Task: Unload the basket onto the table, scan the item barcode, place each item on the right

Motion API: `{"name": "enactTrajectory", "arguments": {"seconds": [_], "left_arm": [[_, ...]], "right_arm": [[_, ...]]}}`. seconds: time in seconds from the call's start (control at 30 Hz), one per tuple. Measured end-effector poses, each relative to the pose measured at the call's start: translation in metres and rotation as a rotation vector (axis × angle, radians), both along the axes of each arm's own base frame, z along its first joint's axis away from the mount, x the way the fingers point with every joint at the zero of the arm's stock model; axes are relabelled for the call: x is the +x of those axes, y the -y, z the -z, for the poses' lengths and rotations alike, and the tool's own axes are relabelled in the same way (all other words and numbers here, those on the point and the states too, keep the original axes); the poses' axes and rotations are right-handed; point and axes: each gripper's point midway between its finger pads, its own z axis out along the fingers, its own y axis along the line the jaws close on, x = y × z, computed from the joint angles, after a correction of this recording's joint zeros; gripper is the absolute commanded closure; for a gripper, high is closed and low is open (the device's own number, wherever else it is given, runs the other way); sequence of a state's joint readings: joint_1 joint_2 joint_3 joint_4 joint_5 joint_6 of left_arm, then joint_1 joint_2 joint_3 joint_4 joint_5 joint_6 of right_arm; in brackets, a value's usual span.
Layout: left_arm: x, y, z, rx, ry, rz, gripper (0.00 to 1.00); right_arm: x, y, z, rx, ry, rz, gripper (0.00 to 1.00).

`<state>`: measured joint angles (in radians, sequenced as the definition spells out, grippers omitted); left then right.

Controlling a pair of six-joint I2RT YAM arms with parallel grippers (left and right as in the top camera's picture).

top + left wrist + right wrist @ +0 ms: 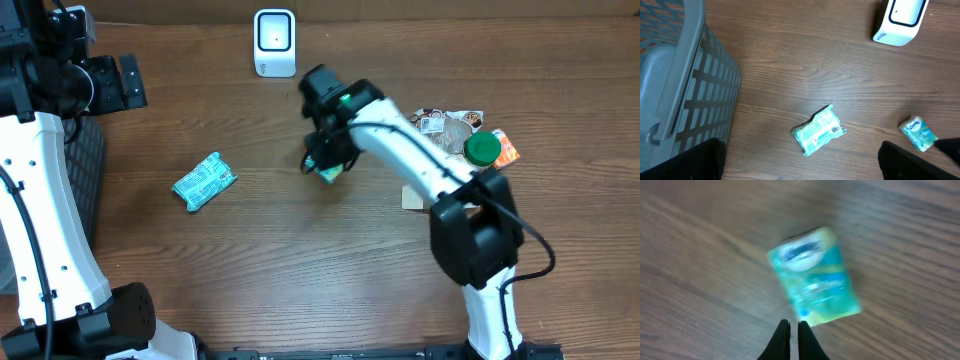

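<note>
A small teal tissue pack [814,277] lies on the wooden table just beyond my right gripper [794,325]. That gripper is shut, its black fingertips nearly touching, with nothing between them. From overhead the right gripper [322,158] hovers over the pack [330,174] in mid-table. The white barcode scanner [274,42] stands at the far edge. A second teal packet [204,181] lies to the left, and it also shows in the left wrist view as a packet [819,131] with a barcode. My left gripper [800,170] is wide open and empty, raised at the far left.
A grey slatted basket [680,75] stands at the table's left side. To the right, beside the right arm, sits a cluster of items with a green lid [483,149] and an orange packet [506,146]. The scanner [900,20] appears top right in the left wrist view.
</note>
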<state>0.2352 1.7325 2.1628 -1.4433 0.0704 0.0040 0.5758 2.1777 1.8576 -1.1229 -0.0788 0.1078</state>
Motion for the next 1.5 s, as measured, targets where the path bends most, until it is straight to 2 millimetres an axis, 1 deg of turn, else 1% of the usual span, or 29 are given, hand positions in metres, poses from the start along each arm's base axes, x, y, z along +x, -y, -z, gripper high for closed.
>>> {"name": "enactTrajectory", "arguments": {"seconds": [0.1, 0.23, 0.27, 0.33, 0.53, 0.63, 1.4, 1.5], "left_arm": [[0.000, 0.000, 0.000, 0.000, 0.000, 0.000, 0.00], [0.000, 0.000, 0.000, 0.000, 0.000, 0.000, 0.01], [0.000, 0.000, 0.000, 0.000, 0.000, 0.000, 0.01], [0.000, 0.000, 0.000, 0.000, 0.000, 0.000, 0.00], [0.000, 0.000, 0.000, 0.000, 0.000, 0.000, 0.00], [0.000, 0.000, 0.000, 0.000, 0.000, 0.000, 0.00], [0.000, 0.000, 0.000, 0.000, 0.000, 0.000, 0.01], [0.000, 0.000, 0.000, 0.000, 0.000, 0.000, 0.00]], "right_arm": [[0.018, 0.027, -0.002, 0.079, -0.047, 0.090, 0.88], [0.036, 0.058, -0.005, 0.166, -0.087, 0.189, 0.81], [0.039, 0.065, -0.005, 0.184, -0.095, 0.209, 0.80], [0.040, 0.070, -0.002, 0.204, -0.111, 0.229, 0.80], [0.026, 0.064, 0.020, 0.243, -0.163, 0.221, 0.80], [0.022, 0.061, 0.024, 0.255, -0.175, 0.218, 0.80], [0.025, 0.053, 0.021, 0.306, -0.172, 0.211, 0.80], [0.027, 0.051, 0.023, 0.319, -0.164, 0.208, 0.80]]}}
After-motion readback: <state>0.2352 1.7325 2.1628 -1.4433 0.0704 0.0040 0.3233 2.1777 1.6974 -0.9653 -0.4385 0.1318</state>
